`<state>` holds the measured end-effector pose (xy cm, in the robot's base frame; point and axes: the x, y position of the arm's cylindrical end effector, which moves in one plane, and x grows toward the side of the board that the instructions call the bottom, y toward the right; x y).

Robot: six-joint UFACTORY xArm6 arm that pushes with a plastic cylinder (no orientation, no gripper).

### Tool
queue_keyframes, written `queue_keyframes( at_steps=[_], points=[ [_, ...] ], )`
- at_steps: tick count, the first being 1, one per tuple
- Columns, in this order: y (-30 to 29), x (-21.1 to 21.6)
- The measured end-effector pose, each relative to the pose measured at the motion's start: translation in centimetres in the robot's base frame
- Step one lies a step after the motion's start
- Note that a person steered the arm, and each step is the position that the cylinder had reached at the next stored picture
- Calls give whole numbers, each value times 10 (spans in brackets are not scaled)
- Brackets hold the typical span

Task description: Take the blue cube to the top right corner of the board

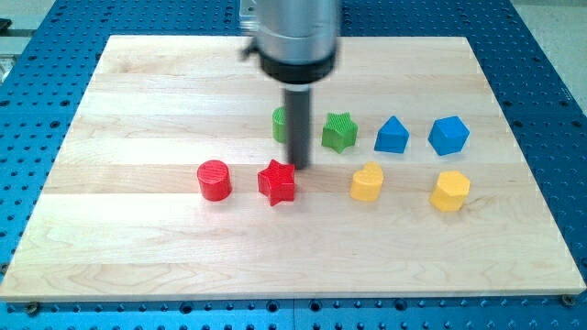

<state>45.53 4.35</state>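
No fingers here, just my tip (299, 166) mid-frame by the red star (277, 182). Blue cube (448, 135), right of centre, looks light, rigid, slidey; I'd push its lower-left face.

green block (280, 124) half hidden behind the rod, shape not made out | arm housing (295, 37) cut off by the view's top | board (138, 257) bottom corners just above the view's bottom edge
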Motion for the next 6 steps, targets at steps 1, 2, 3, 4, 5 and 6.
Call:
queue_keyframes(
  at_steps=[1, 2, 3, 4, 5, 6],
  points=[
    [86, 5],
    [134, 7],
    [160, 0],
    [171, -25],
    [171, -63],
    [171, -109]
  ],
)
